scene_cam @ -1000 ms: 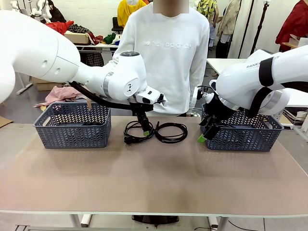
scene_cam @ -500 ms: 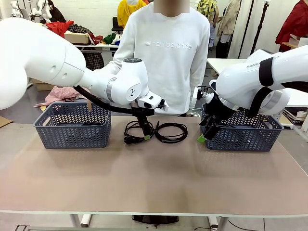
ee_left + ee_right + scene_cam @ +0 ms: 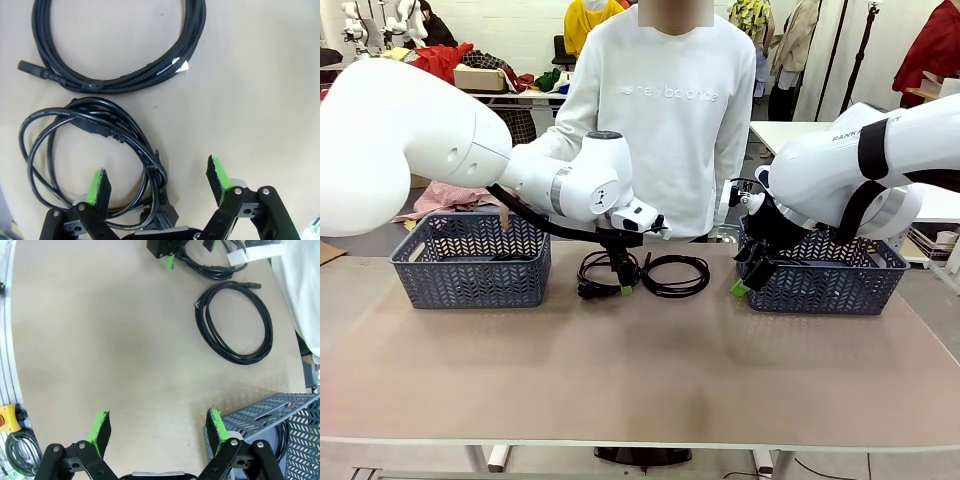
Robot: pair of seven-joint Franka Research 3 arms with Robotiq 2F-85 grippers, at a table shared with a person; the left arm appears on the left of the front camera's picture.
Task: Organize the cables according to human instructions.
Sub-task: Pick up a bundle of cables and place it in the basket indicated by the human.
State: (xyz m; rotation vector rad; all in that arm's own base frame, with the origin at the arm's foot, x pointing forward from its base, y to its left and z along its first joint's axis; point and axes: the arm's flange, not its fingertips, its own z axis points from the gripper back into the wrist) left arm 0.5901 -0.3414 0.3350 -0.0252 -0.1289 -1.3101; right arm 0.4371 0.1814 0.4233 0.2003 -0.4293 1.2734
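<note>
While the left gripper hovers, fingers spread, over one flat cable coil, the second coil lies just beside it, both in a row across the table; the right gripper is also spread.

free: tabletop near side | obstacles: left basket, right basket, cables between

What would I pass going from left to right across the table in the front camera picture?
left blue-grey basket → first black cable coil → second black cable coil → right blue-grey basket
</note>
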